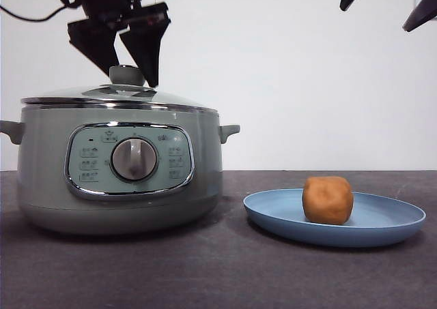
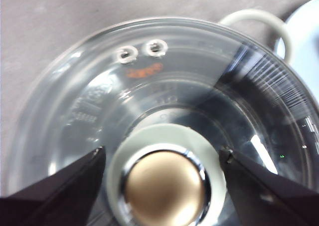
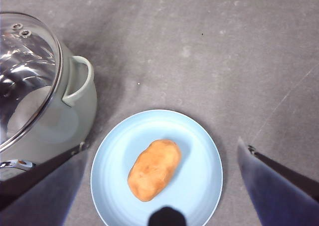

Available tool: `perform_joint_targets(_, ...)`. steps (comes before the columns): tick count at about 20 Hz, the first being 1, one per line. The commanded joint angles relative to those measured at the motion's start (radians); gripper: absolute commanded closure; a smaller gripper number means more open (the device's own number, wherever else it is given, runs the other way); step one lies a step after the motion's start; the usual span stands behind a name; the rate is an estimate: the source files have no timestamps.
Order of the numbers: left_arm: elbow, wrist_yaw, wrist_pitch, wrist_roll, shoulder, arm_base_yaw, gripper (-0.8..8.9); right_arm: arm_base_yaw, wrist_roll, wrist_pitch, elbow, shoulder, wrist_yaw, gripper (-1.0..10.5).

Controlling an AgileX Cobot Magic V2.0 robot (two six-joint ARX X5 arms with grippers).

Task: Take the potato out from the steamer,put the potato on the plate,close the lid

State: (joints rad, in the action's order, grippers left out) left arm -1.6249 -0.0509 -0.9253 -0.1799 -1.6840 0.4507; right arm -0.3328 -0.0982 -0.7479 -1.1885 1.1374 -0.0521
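The bench has a dark grey, matte surface with faint scuffs and pale specks; its near edge lies below the front view.

Nearest on it stand two items, side by side and apart. The plate is light blue and shallow. The potato rests on the plate, roughly at its centre, lying on its side. The steamer is pale green, with its control panel and silver dial facing the near edge. One side handle points toward the plate.

The lid sits on the steamer rim, level and closed. Its glass dome is clear; in the left wrist view the interior appears blurred, so its contents cannot be determined.

The left hand is directly above the lid knob. Its jaws are spread wide, one on each side of the knob, and grip nothing.

The right hand is raised high above the plate, jaws wide apart and holding nothing.

Beyond the far edge of the bench stands a plain white wall.
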Motion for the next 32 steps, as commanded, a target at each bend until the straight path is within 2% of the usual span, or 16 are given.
perform_joint_targets(1, -0.127, -0.008, -0.082, 0.001, -0.003, -0.002, 4.27, -0.002, -0.009, -0.005, 0.005, 0.001, -0.006, 4.5)
perform_joint_targets(4, -0.328, 0.014, -0.241, 0.0, -0.003, 0.0, 4.27, -0.002, -0.009, -0.019, 0.005, 0.001, -0.099, 4.5)
perform_joint_targets(7, -0.539, 0.131, -0.458, 0.0, -0.003, 0.002, 4.33, -0.002, 0.013, -0.048, 0.005, 0.001, -0.243, 4.5)
perform_joint_targets(8, -0.581, 0.189, -0.471, 0.002, -0.002, 0.002, 4.33, -0.002, 0.015, -0.055, 0.005, 0.001, -0.283, 4.5)
perform_joint_targets(10, -0.635, 0.37, -0.471, 0.001, 0.028, 0.002, 4.36, -0.002, 0.021, -0.073, 0.005, -0.002, -0.391, 4.5)
perform_joint_targets(11, -0.651, 0.454, -0.471, -0.007, 0.043, 0.002, 4.36, -0.002, 0.024, -0.082, 0.005, -0.002, -0.475, 4.5)
perform_joint_targets(13, -0.657, 0.526, -0.471, -0.008, 0.067, 0.022, 4.36, -0.002, 0.059, -0.1, 0.005, -0.004, -0.626, 4.5)
perform_joint_targets(15, -0.657, 0.525, -0.471, -0.019, 0.076, 0.042, 4.36, -0.002, 0.089, -0.11, 0.005, -0.01, -0.7, 4.5)
perform_joint_targets(18, -0.657, 0.523, -0.471, -0.027, 0.076, 0.043, 4.37, -0.002, 0.098, -0.11, 0.005, -0.013, -0.701, 4.5)
perform_joint_targets(19, -0.657, 0.523, -0.471, -0.027, 0.076, 0.043, 4.47, -0.002, 0.101, -0.11, 0.005, -0.013, -0.699, 5.2)
perform_joint_targets(20, -0.657, 0.523, -0.471, -0.031, 0.076, 0.043, 5.34, -0.001, 0.12, -0.11, 0.005, -0.013, -0.698, 7.0)
perform_joint_targets(21, -0.657, 0.521, -0.471, -0.044, 0.076, 0.045, 7.35, -0.001, 0.158, -0.11, 0.005, -0.013, -0.698, 9.4)
perform_joint_targets(22, -0.657, 0.519, -0.47, -0.065, 0.076, 0.045, 8.12, -0.001, 0.191, -0.11, 0.005, -0.013, -0.698, 9.5)
perform_joint_targets(26, -0.657, 0.503, -0.47, -0.077, 0.076, 0.045, 8.21, -0.002, 0.193, -0.108, 0.005, -0.013, -0.697, 9.6)
perform_joint_targets(29, -0.657, 0.498, -0.469, -0.049, 0.076, 0.045, 8.16, -0.001, 0.193, -0.107, 0.005, -0.013, -0.692, 9.6)
perform_joint_targets(32, -0.657, 0.497, -0.469, -0.05, 0.076, 0.045, 8.16, -0.001, 0.193, -0.092, 0.005, -0.013, -0.594, 9.5)
